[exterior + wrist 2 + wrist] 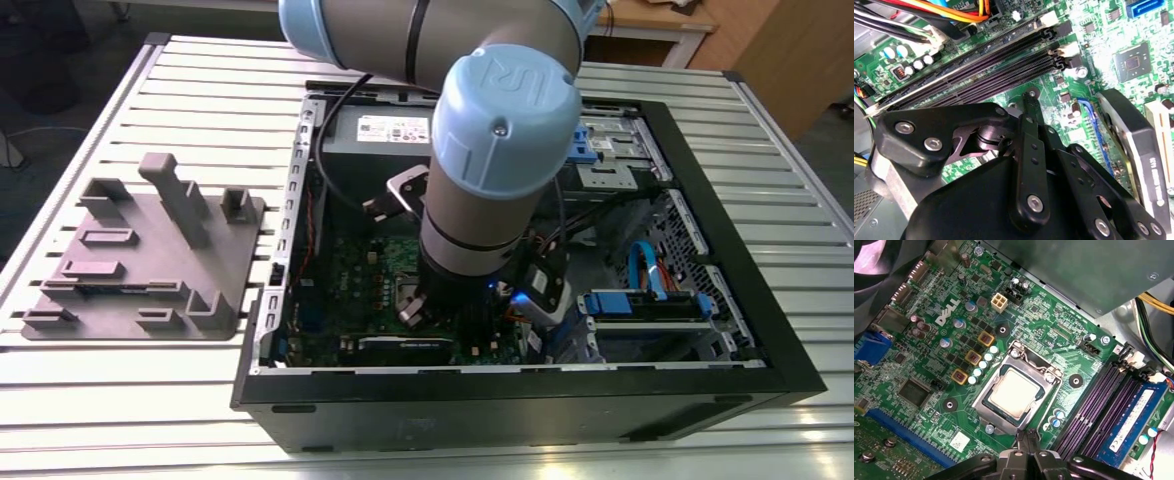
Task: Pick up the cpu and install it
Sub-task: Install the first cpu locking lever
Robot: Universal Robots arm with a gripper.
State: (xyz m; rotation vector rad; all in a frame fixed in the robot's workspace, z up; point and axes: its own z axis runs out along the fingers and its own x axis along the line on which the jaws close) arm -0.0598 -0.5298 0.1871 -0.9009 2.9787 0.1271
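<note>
Well, cpu (1013,392): silver-grey square chip seated flat, metal socket frame (985,412) locating it.
gripper (1026,435): black pincer closed, empty; exterior view, 3 o'clock of grey plastic fixture (147,255).

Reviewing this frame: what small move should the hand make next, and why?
Probably a short, straight lift away from the board. The cpu already lies flat inside the socket frame, and the hand, shut on nothing, hangs just past the frame's edge, close to the memory slots, so sideways travel looks riskier.
</note>
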